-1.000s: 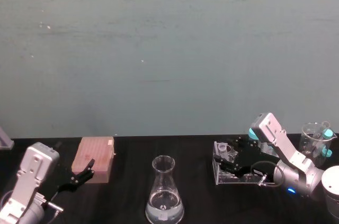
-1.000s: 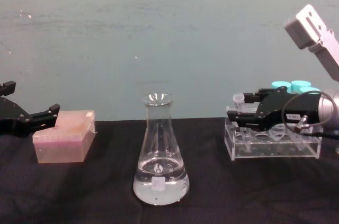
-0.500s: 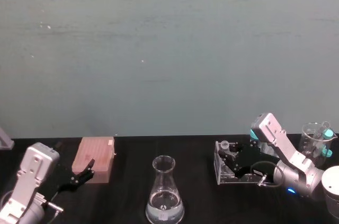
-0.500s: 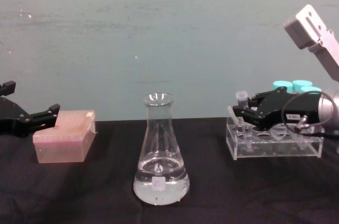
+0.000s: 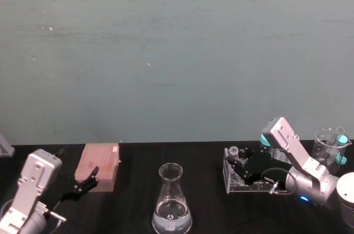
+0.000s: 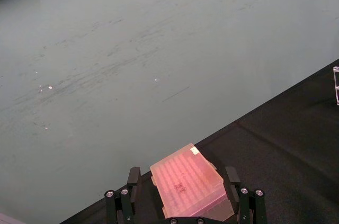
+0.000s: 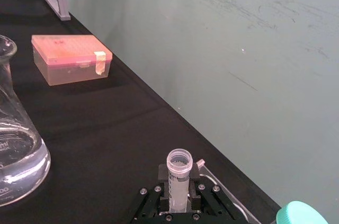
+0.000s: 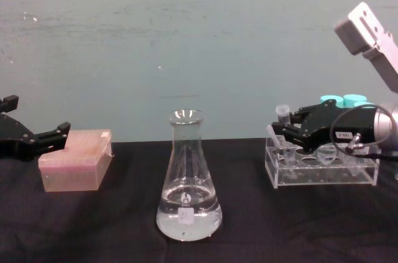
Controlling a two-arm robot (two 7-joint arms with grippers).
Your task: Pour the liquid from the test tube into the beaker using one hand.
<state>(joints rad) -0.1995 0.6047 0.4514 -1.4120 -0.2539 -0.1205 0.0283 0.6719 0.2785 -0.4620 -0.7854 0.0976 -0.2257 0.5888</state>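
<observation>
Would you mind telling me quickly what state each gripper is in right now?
Left gripper: open, holding nothing.
Right gripper: closed on the test tube, at the tube rack.

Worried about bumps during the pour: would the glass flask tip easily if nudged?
Probably not: the flask has a wide base and liquid pooled low, so it should resist tipping. Being clear glass, it likely breaks if toppled. The right gripper, shut on the test tube, is at the rack, apart from it; the left gripper rests by the pink box.
</observation>
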